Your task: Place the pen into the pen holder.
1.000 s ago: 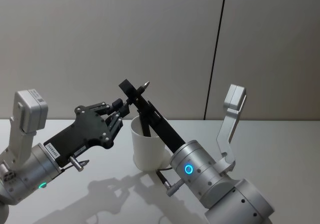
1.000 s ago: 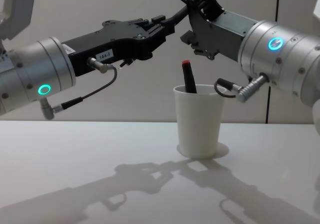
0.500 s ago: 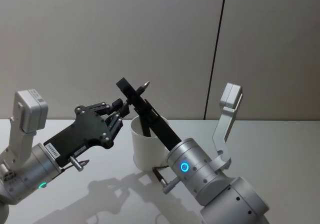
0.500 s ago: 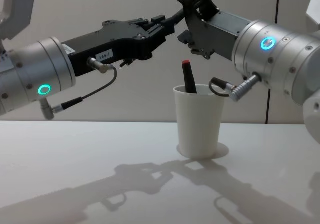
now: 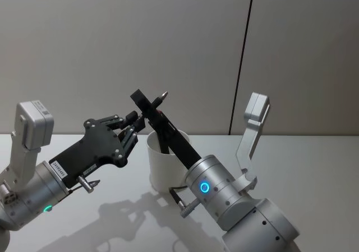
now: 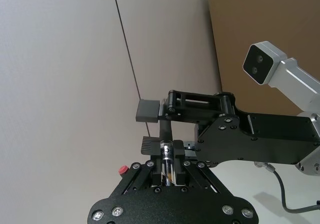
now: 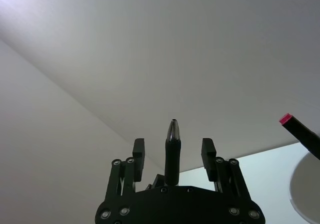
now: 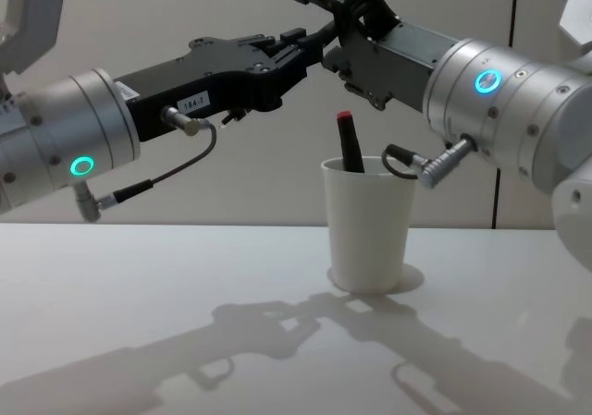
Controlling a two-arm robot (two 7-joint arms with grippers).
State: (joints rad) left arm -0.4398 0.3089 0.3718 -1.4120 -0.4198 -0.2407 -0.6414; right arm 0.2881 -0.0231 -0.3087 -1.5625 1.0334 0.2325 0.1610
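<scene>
Both pincers (image 8: 310, 50) (image 8: 326, 8) overlap, hiding most of the pen (image 5: 161, 98).

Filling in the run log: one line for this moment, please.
left gripper: shut on pen, above pen holder | right gripper: open around pen | red-capped marker: in holder

A white worktop (image 8: 166, 276) spreads across the foreground, with soft grey shadows (image 8: 277, 332) lying on it. Behind it rises a plain pale wall (image 5: 123, 44), split by a thin dark vertical seam (image 5: 242, 61) right of centre. In the left wrist view a brown panel (image 6: 270, 39) stands against that wall.
</scene>
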